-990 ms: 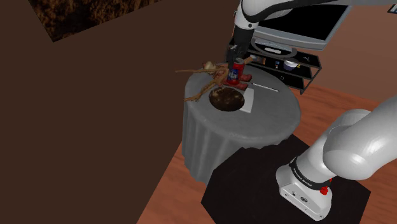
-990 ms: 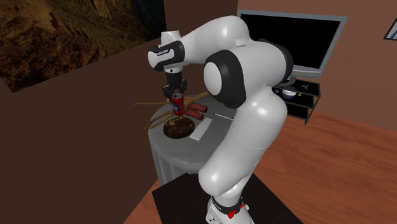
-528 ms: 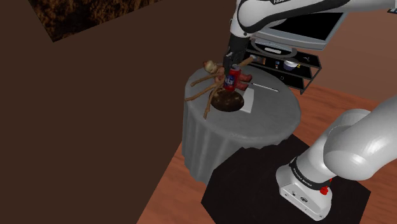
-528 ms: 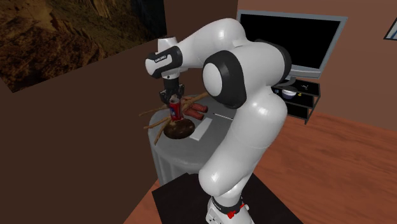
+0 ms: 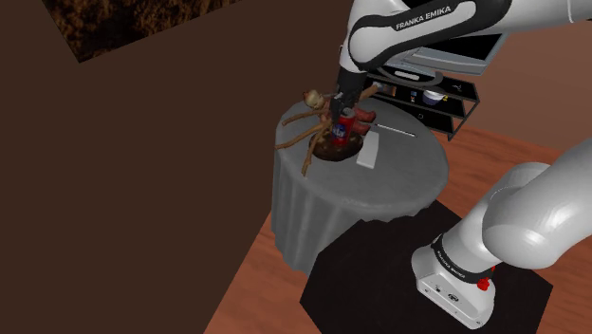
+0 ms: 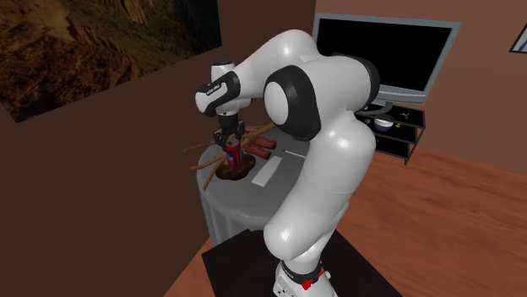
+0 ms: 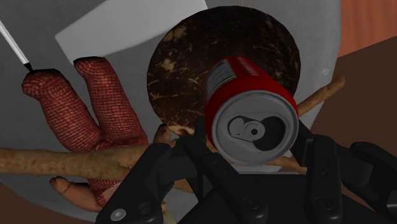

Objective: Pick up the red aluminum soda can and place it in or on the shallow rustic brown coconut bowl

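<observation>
Your jaws are clenched on the red can [image 7: 253,121]. In the wrist view the black fingers [image 7: 316,165] press against its sides, and its silver top with the pull tab faces the camera. The can hangs tilted over the nearer rim of the dark brown bowl [image 7: 184,63], whose speckled inside shows beyond it. In the shoulder view the can's lower end is down at the bowl, but you cannot tell whether it touches. The bowl stands near the edge of the surface [image 5: 379,190] on the side away from the stand. This surface is a round top draped in grey cloth. Just beside the bowl lie two red knitted rolls [image 7: 95,114], and a brown twig-like figure [image 7: 63,162] runs across them and under the jaws. A white sheet [image 7: 114,35] lies against the bowl on the side toward the middle of the surface. A thin white rod [image 7: 13,44] with a dark tip touches the end of one roll. Below the surface you see a black mat [image 5: 370,275] on a wooden floor [image 6: 456,194]. A brown wall [image 5: 142,190] stands to one side. Farther off, a black screen [image 6: 397,51] sits on a dark shelf unit [image 5: 453,104].
</observation>
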Robot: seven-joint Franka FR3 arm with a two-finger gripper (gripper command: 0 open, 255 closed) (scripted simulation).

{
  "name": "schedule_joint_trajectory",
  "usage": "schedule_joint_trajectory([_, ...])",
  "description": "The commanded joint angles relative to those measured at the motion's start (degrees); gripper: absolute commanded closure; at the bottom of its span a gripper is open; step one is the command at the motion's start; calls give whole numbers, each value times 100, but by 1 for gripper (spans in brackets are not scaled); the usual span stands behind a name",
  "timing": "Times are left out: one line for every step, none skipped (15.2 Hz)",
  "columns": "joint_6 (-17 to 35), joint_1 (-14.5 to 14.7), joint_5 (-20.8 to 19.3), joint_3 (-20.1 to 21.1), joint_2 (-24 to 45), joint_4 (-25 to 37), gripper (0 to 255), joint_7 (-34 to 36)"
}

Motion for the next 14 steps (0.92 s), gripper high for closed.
schedule_joint_trajectory([156,1,10,-5,77,-74,255,-9])
schedule_joint_trajectory([236,1,16,-8,115,-116,255,-14])
schedule_joint_trajectory([316,1,21,-10,155,-157,255,-19])
schedule_joint_trajectory([397,2,28,-13,196,-197,255,-24])
schedule_joint_trajectory([488,2,35,-16,245,-240,255,-30])
schedule_joint_trajectory([488,2,35,-15,244,-241,255,-30])
schedule_joint_trajectory([488,2,35,-16,245,-240,255,-30])
schedule_joint_trajectory([488,2,35,-16,245,-240,255,-30])
schedule_joint_trajectory([488,2,35,-16,245,-240,255,-30])
schedule_joint_trajectory([488,2,35,-16,245,-240,255,-30])
schedule_joint_trajectory([488,2,35,-16,245,-240,255,-30])
schedule_joint_trajectory([488,2,35,-16,245,-240,255,-30])
schedule_joint_trajectory([488,2,35,-16,245,-240,255,-30])
schedule_joint_trajectory([488,3,35,-15,244,-240,0,-30])
